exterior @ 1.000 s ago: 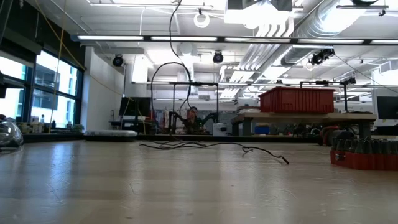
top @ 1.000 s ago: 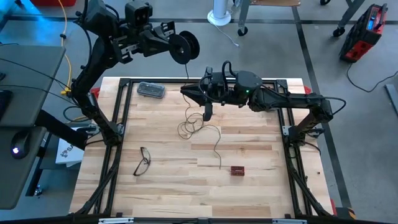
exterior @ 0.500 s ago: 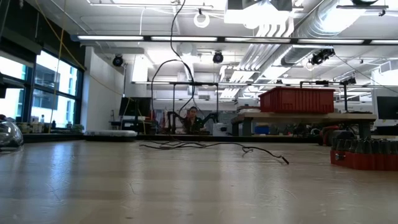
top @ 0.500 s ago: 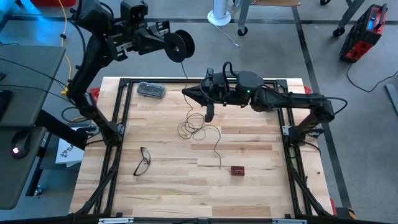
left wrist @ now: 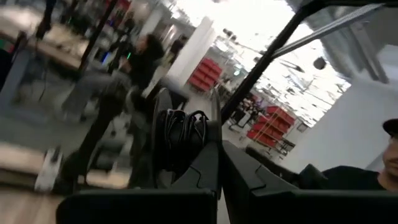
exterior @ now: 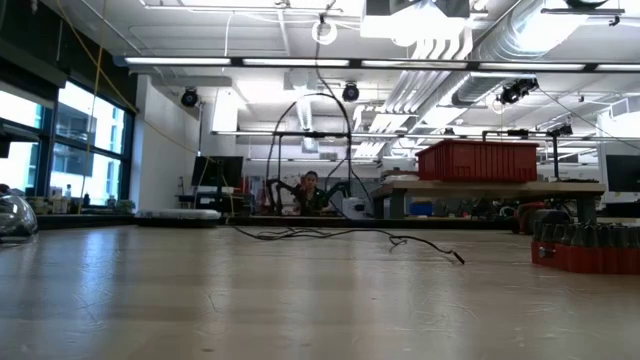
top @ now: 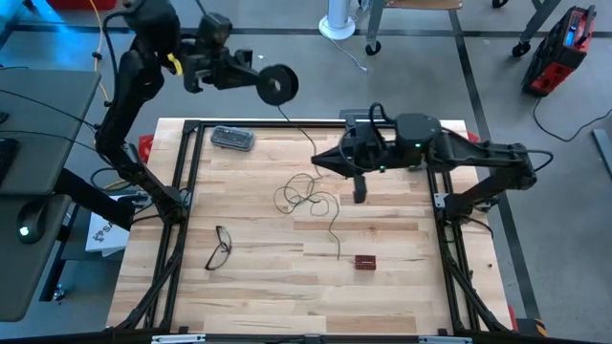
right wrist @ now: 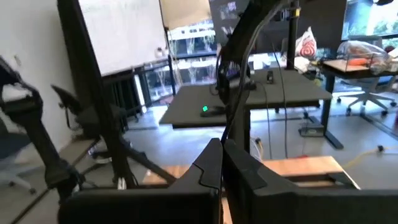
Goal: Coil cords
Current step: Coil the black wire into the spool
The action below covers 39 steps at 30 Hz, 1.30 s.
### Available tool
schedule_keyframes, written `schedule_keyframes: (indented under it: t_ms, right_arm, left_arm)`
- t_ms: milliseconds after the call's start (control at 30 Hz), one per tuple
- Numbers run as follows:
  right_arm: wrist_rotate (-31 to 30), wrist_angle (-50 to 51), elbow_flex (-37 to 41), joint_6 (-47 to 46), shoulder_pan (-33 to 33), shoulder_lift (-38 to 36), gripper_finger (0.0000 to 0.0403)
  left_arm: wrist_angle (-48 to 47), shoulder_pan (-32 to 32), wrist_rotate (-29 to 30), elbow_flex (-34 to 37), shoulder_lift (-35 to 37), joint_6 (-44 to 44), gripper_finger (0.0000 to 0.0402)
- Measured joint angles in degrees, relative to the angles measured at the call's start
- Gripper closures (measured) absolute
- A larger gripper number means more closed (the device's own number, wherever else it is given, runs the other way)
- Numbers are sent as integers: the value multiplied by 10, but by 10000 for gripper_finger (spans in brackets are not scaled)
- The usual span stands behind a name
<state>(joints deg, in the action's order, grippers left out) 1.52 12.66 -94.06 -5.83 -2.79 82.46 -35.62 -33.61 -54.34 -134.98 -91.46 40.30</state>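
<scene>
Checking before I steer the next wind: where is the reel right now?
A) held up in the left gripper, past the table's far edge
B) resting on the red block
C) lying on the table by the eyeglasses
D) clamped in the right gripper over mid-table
A: the reel sits clamped in the left gripper, raised beyond the table; its wire trails down to the boards.

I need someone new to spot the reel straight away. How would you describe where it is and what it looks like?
Start at the wooden table and look past its far left corner, above the grey case. There the left gripper, raised off the table, is shut on the reel. It is a round black disc, pale at its centre, with the thin dark wire trailing down to loose loops on the wood.
</scene>
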Motion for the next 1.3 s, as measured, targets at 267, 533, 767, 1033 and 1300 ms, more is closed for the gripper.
schedule_keyframes:
  t_ms: [267, 533, 767, 1033, 1300]
  right_arm:
    - [-48, 72, 0, 32, -4, -51, 403]
    - [-45, 56, 0, 56, 14, -60, 403]
    - [-40, 41, 0, 74, 33, -60, 403]
    - [-2, 14, 0, 73, 48, -48, 403]
    - [7, -53, 0, 69, 34, -21, 403]
  left_arm:
    - [-169, 6, 1, 0, 2, -36, 401]
    - [-256, 58, 15, 0, -9, -26, 402]
    - [-249, 122, 20, 0, -42, -3, 401]
    - [-65, 183, -58, 0, -108, 112, 401]
    - [257, 195, -105, 0, -166, 304, 402]
